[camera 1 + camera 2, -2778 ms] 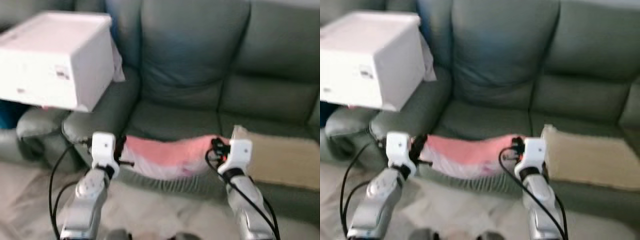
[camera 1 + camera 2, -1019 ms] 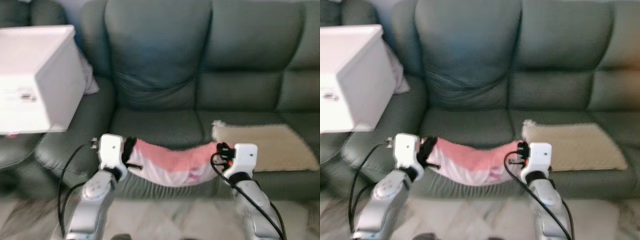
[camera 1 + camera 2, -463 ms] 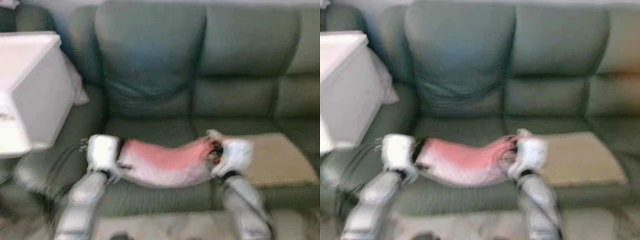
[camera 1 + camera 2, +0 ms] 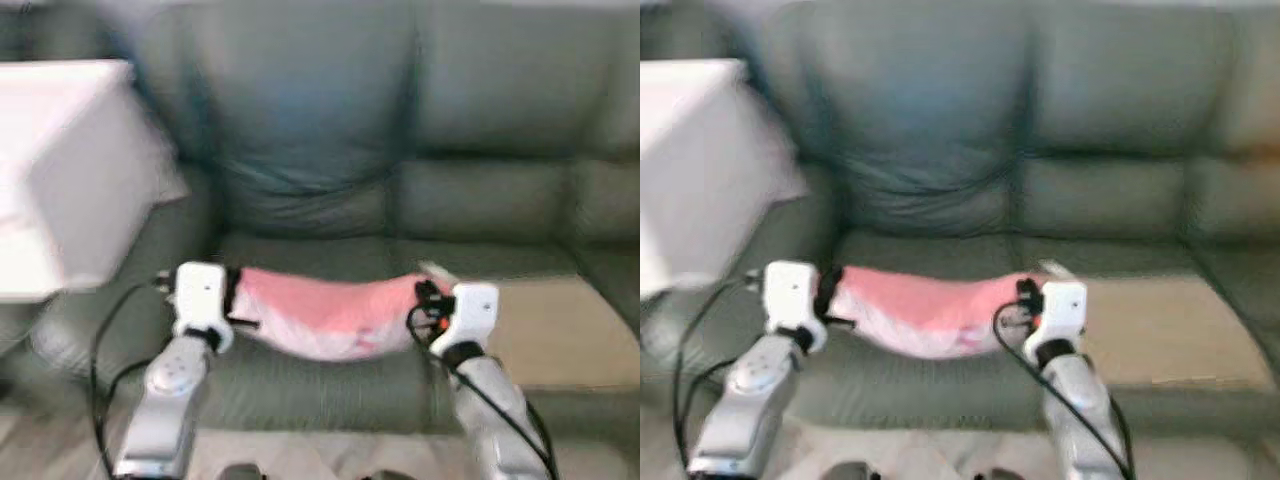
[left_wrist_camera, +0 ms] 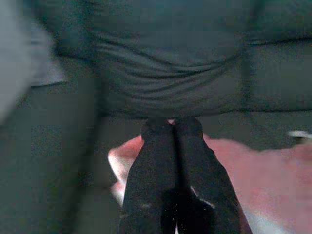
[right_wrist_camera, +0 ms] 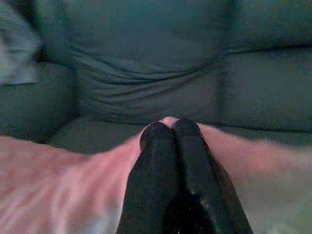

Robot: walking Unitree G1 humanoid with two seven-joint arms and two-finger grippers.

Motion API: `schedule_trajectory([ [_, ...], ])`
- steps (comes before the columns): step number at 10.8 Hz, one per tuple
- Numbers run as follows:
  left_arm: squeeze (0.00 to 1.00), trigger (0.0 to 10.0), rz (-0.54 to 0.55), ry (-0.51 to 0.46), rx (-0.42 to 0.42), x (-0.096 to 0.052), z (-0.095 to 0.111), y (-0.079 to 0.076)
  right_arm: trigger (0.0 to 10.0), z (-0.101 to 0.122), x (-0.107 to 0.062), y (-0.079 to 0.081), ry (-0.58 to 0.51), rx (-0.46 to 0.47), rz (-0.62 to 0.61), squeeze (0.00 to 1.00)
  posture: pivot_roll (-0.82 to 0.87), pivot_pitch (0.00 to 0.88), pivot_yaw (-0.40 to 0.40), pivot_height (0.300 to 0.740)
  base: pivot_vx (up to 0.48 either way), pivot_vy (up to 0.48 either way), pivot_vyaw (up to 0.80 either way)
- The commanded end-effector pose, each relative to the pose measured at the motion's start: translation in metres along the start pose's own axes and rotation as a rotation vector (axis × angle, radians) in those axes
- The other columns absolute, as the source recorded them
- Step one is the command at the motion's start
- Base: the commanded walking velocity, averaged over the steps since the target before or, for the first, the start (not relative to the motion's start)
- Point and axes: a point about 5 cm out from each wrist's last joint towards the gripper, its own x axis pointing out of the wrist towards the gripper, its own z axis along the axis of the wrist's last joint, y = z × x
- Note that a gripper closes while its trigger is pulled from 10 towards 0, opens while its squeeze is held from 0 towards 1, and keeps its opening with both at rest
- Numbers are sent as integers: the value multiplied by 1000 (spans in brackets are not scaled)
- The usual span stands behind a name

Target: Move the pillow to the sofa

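While the robot is standing in front of a grey-green sofa (image 4: 330, 130), both arms are holding a pink and white pillow (image 4: 325, 305) stretched between them, sagging in the middle, over the front part of the sofa's left-hand seat cushion; whether it is touching the cushion cannot be told. The left gripper (image 5: 171, 127) is gripping the pillow's left end with its jaws pressed together on the fabric, and the right gripper (image 6: 169, 129) is doing the same at the right end. A tan mat (image 4: 565, 330) is lying on the next seat, close to the right gripper. A large white box (image 4: 60, 170) is sitting by the sofa's left arm. The likely risk is letting go too near the seat's front edge, so the pillow is slipping to the floor. The seat behind the pillow, toward the backrest, is offering open room.
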Motion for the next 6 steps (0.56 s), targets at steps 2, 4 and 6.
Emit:
schedule_trajectory([
  [2,0,10000,10,-23,10,0,4,0,10000,5,1,3,-28,7,16,0,65,0,0,740,0,0,219],
  [4,0,10000,16,-26,27,-2,4,-1,10000,7,0,4,-34,13,15,0,65,0,2,740,0,0,0],
  [6,0,10000,2,-49,70,-7,2,-4,10000,4,-5,5,-25,16,14,0,64,0,4,740,0,0,0],
])
